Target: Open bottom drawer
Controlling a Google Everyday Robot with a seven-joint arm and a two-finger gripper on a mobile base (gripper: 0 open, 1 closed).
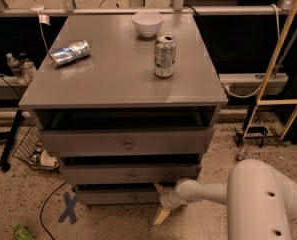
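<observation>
The grey cabinet (123, 84) has three drawer fronts stacked one above the other. The bottom drawer (113, 197) is the lowest, narrowest panel, with a small round knob (135, 198) at its middle. My gripper (159, 202) sits low by the floor at the right part of the bottom drawer front, just right of the knob. Its fingers are spread, one fingertip (158, 187) up against the drawer front and one down near the floor. It holds nothing. My white arm (208, 191) reaches in from the lower right.
On the cabinet top stand a soda can (164, 56), a white bowl (147, 23) and a lying crushed can (69, 53). A wire basket (33, 151) and a blue tape cross (68, 207) are on the floor at left. A yellow frame (275, 74) stands at right.
</observation>
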